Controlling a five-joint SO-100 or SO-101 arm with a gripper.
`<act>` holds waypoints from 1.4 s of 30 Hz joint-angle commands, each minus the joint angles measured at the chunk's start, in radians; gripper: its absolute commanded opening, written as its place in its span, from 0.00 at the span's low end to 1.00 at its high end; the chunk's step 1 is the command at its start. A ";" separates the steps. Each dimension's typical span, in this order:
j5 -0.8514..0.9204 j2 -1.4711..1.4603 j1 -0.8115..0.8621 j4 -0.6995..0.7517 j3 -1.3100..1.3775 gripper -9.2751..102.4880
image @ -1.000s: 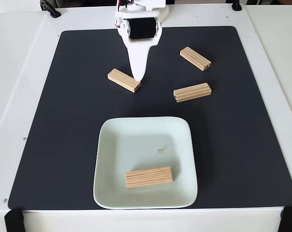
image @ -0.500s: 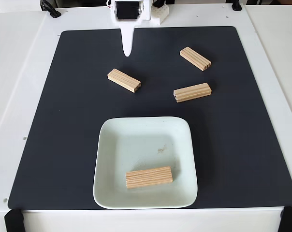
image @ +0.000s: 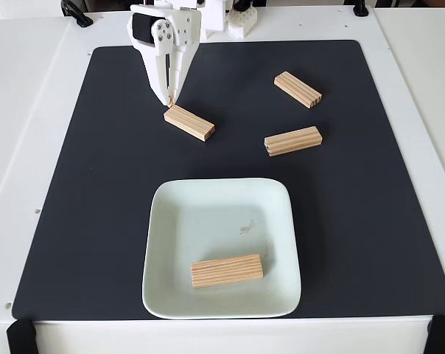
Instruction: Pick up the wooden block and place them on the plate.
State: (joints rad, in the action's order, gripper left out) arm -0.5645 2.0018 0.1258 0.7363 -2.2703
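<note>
Fixed view, looking down on a white table covered by a black mat.

**Arm and gripper.** The white arm enters from the top edge, left of centre. The gripper points downward in the upper-left part of the frame, its tip just above the upper-left end of the nearest wooden block. The fingers appear pressed close together into a single narrow wedge, seen edge-on — whether they are fully closed or slightly parted cannot be told. Nothing is held between them. Contact between tip and block cannot be confirmed.

**Wooden blocks.** Four are visible:
- Block on the plate: lies in the lower part of the dish, long axis nearly horizontal, grooved face up.
- Block beside the gripper: on the mat, upper left of centre, tilted down to the right.
- Upper-right block: on the mat, tilted down to the right, well apart from the gripper.
- Middle-right block: on the mat just below the upper-right block, near horizontal with its right end slightly raised in the frame.

**Plate.** The plate — pale mint-white, square, rounded corners — sits on the mat in the lower centre of the frame. A small faint mark shows on its surface above the block. The three blocks on the mat lie apart from its rim.
</note>
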 commanded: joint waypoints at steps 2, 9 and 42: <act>-0.009 -0.002 -0.009 0.028 0.051 0.08; -0.072 -0.002 -0.046 0.152 0.071 0.12; -0.212 -0.158 -0.110 0.242 0.181 0.36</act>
State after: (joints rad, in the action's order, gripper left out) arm -0.7639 1.8392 0.0107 0.9741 -2.1200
